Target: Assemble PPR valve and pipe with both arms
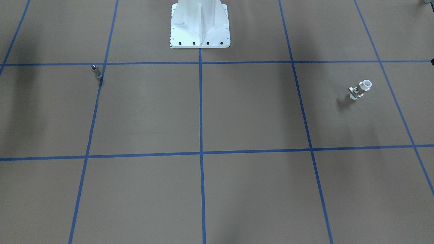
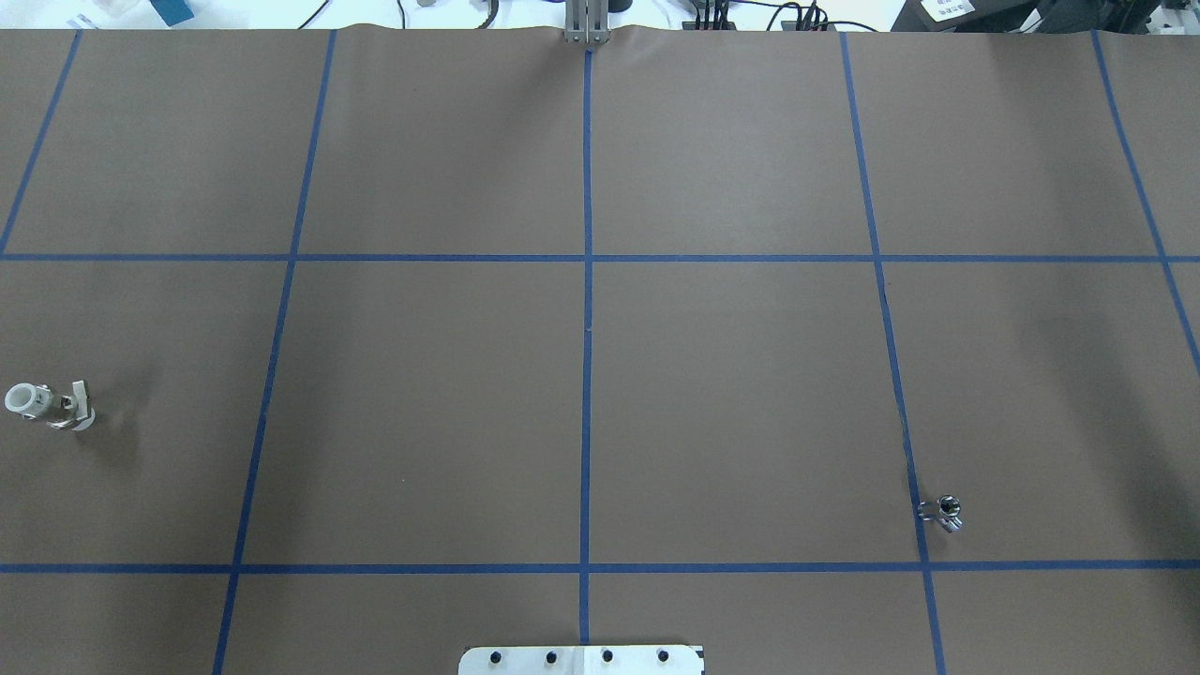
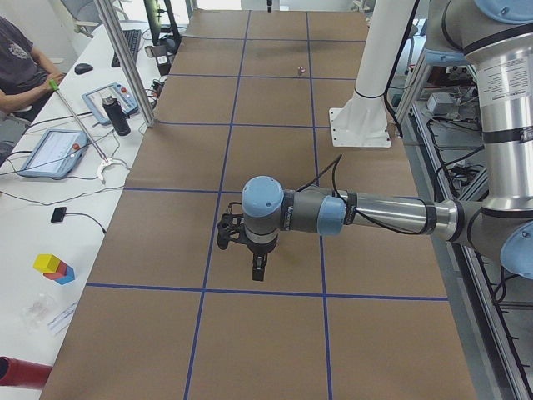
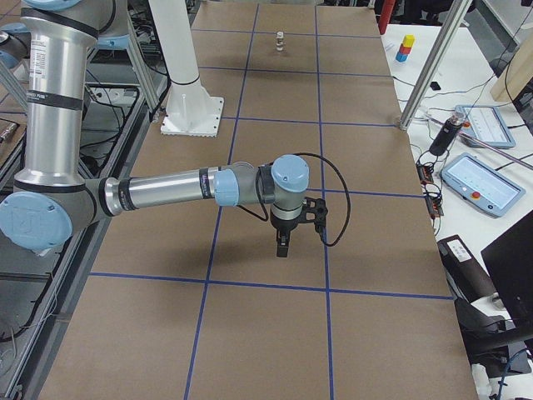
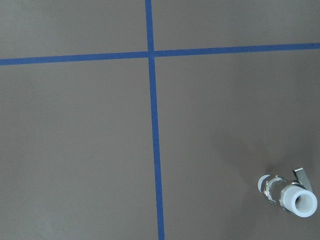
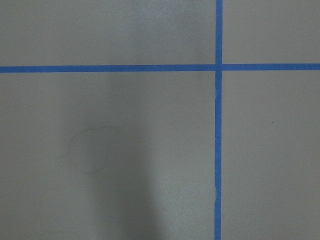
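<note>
PPR valve [image 2: 49, 404]: stands on end on the table [image 2: 731, 394], white open collar up, silvery metal middle, flat handle out to 1 side. It sits far out on the robot's left side, inside a grid square and clear of the tape.
PPR valve, left wrist view [image 5: 289, 192]: low in the right corner of the picture, collar mouth facing the camera.
Pipe [image 2: 942, 512]: upright on the robot's right side, just beside a blue tape line [image 2: 587, 375] and near the row of squares closest to the robot. Open top end visible from overhead.
Spacing: valve and pipe are well apart, at opposite ends of the table; they are not joined.
Left arm [image 3: 375, 215]: forearm stretched level over the table, wrist turned down.
Left gripper [image 3: 258, 268]: points down over the table with nothing visible in it. Seen only from the side, so I cannot tell whether the fingers are apart or together.
Right arm [image 4: 166, 190]: same posture, forearm level.
Right gripper [image 4: 284, 247]: points down, nothing visible in it; finger spacing cannot be told either.
Right wrist view: bare brown table and 2 crossing tape lines.
Pedestal [image 1: 200, 23]: white, bolted at the robot's edge on the centre line.
</note>
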You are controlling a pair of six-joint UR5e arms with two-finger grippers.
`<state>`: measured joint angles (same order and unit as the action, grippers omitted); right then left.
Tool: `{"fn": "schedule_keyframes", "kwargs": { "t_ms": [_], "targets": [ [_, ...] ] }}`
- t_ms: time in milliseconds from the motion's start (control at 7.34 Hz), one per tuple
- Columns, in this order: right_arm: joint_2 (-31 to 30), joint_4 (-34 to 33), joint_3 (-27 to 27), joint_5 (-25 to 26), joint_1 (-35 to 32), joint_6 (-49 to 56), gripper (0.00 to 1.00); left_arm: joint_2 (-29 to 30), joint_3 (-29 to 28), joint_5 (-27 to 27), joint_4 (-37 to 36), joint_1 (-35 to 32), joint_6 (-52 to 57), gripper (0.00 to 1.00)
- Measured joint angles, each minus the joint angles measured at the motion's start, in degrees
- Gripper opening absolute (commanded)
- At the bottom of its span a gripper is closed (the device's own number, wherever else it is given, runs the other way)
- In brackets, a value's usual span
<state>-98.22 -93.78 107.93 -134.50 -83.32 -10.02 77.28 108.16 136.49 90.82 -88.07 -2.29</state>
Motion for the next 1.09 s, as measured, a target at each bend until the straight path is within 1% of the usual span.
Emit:
{"fn": "schedule_keyframes", "kwargs": {
  "t_ms": [1089],
  "targets": [
    [-0.2,0.6,-1.0,-0.2,0.0,-0.1,0.99,-2.2,2.1,0.4,1.0,-0.1,0.2,1.0]
  ]
}}
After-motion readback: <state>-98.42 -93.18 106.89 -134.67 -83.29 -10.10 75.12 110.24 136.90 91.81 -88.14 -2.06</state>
